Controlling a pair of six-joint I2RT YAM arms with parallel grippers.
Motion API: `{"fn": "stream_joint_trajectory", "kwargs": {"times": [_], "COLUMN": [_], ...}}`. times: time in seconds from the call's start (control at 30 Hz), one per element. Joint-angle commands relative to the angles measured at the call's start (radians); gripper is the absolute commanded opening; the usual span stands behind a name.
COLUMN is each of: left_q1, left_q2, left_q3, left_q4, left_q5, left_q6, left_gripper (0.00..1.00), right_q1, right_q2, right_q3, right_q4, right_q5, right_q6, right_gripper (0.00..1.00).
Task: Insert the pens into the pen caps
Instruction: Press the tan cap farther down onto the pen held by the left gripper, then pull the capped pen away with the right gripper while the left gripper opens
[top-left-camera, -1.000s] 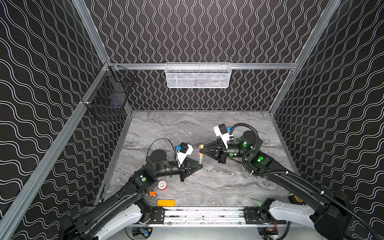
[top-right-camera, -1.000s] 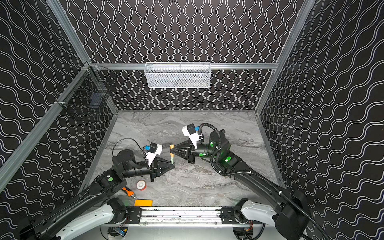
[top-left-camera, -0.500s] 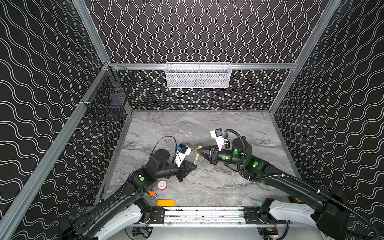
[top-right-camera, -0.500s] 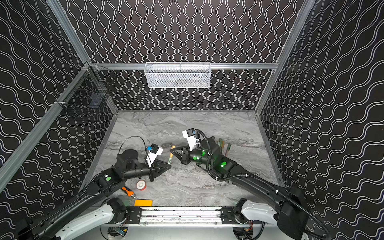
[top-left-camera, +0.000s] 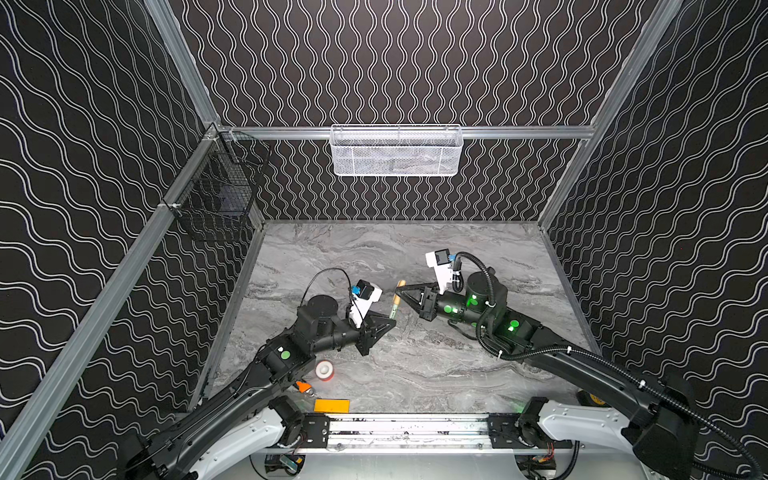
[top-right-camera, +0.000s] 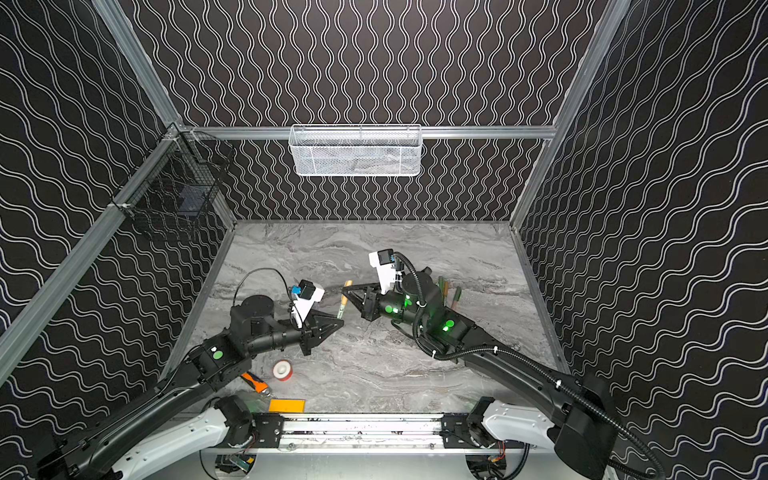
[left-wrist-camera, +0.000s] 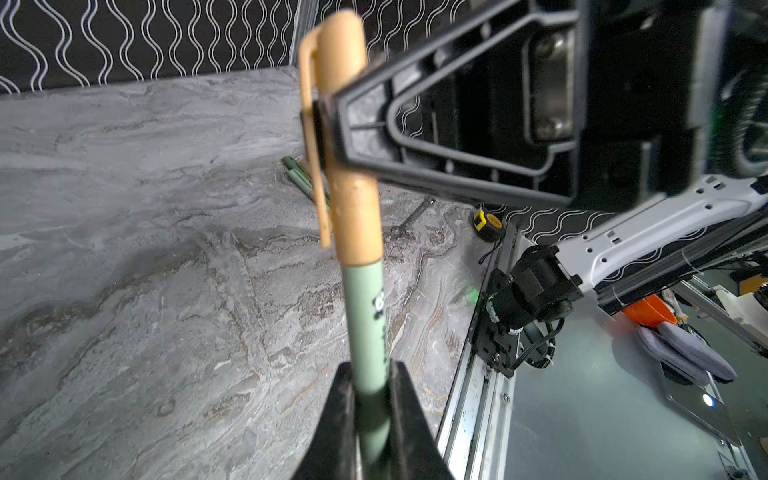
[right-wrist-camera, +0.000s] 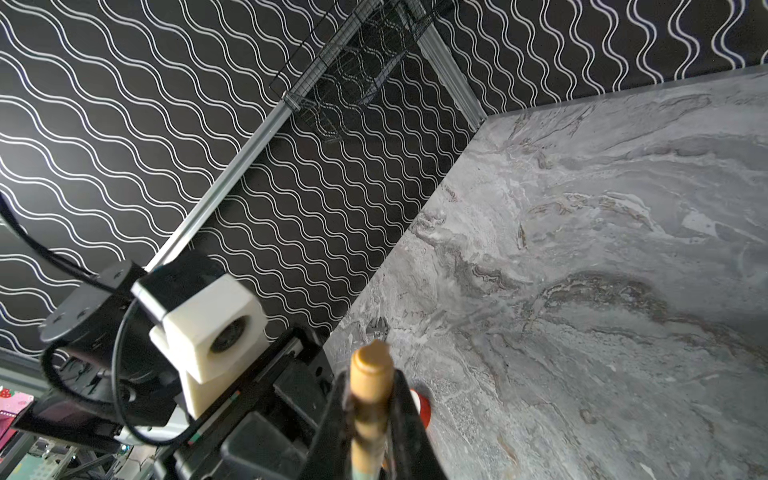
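Closed in on three sides by black walls (top-left-camera: 395, 62) patterned with wavy white lines, edged with grey metal rails (top-left-camera: 519, 132). Below, a marbled grey surface (top-left-camera: 374, 249) veined in brown, seen in both top views. Hung on the back rail, a white mesh basket (top-left-camera: 396, 151); at the left corner, a black wire basket (top-left-camera: 216, 191). Lit evenly, with a dull sheen on the stone.

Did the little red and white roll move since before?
No. The red-and-white tape roll sits just as near the front rail.
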Motion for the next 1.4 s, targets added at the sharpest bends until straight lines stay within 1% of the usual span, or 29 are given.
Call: {"fn": "stream_joint_trajectory", "kwargs": {"times": [0.0, 0.07, 0.1, 0.13, 0.17, 0.3, 0.4, 0.43, 0.47, 0.57, 0.73, 0.8, 0.9, 0.97, 1.07, 1.23, 1.37], "left_q1": [-0.003, -0.003, -0.003, -0.003, -0.003, -0.003, -0.004, -0.003, -0.003, -0.003, -0.003, -0.003, -0.003, -0.003, -0.005, -0.004, -0.004], "left_q2": [-0.03, -0.061, -0.083, -0.106, -0.132, -0.221, -0.259, -0.263, -0.261, -0.23, -0.137, -0.107, -0.071, -0.048, -0.015, 0.011, 0.046], "left_q3": [0.025, 0.015, 0.008, 0.003, -0.001, -0.009, -0.008, -0.004, 0.0, 0.022, 0.08, 0.092, 0.099, 0.099, 0.105, 0.101, 0.085], "left_q4": [0.316, 0.26, 0.235, 0.208, 0.176, 0.074, 0.029, 0.017, 0.005, -0.03, -0.112, -0.132, -0.14, -0.132, -0.13, -0.134, -0.126], "left_q5": [0.064, 0.034, 0.022, 0.008, -0.009, -0.063, -0.093, -0.098, -0.101, -0.112, -0.132, -0.139, -0.131, -0.109, -0.088, -0.118, -0.18], "left_q6": [0.05, 0.05, 0.05, 0.051, 0.056, 0.063, 0.06, 0.059, 0.061, 0.063, 0.077, 0.081, 0.078, 0.077, 0.075, 0.077, 0.061], "left_gripper": [0.59, 0.81, 0.91, 0.97, 0.99, 0.99, 0.99, 0.99, 0.99, 0.99, 0.99, 0.99, 0.99, 0.99, 0.99, 0.99, 0.99], "right_q1": [-0.062, -0.124, -0.153, -0.189, -0.22, -0.354, -0.443, -0.462, -0.475, -0.493, -0.517, -0.522, -0.536, -0.543, -0.547, -0.554, -0.553], "right_q2": [-0.002, -0.014, -0.018, -0.02, -0.021, 0.021, 0.119, 0.169, 0.219, 0.348, 0.519, 0.566, 0.604, 0.616, 0.63, 0.607, 0.549], "right_q3": [-0.027, -0.04, -0.045, -0.049, -0.054, -0.038, 0.024, 0.06, 0.097, 0.191, 0.296, 0.317, 0.323, 0.32, 0.326, 0.328, 0.314], "right_q4": [-0.148, -0.148, -0.155, -0.169, -0.184, -0.288, -0.415, -0.478, -0.536, -0.624, -0.708, -0.727, -0.726, -0.716, -0.724, -0.726, -0.709], "right_q5": [0.009, -0.011, -0.018, -0.027, -0.036, -0.053, -0.034, -0.005, 0.038, 0.13, 0.246, 0.276, 0.295, 0.293, 0.336, 0.359, 0.358], "right_q6": [0.005, -0.007, -0.016, -0.029, -0.044, -0.143, -0.26, -0.303, -0.338, -0.414, -0.47, -0.481, -0.479, -0.477, -0.474, -0.471, -0.467], "right_gripper": [0.0, 0.0, 0.0, 0.0, 0.0, 0.0, 0.0, 0.0, 0.0, 0.0, 0.0, 0.0, 0.06, 0.08, 0.15, 0.36, 0.47]}}
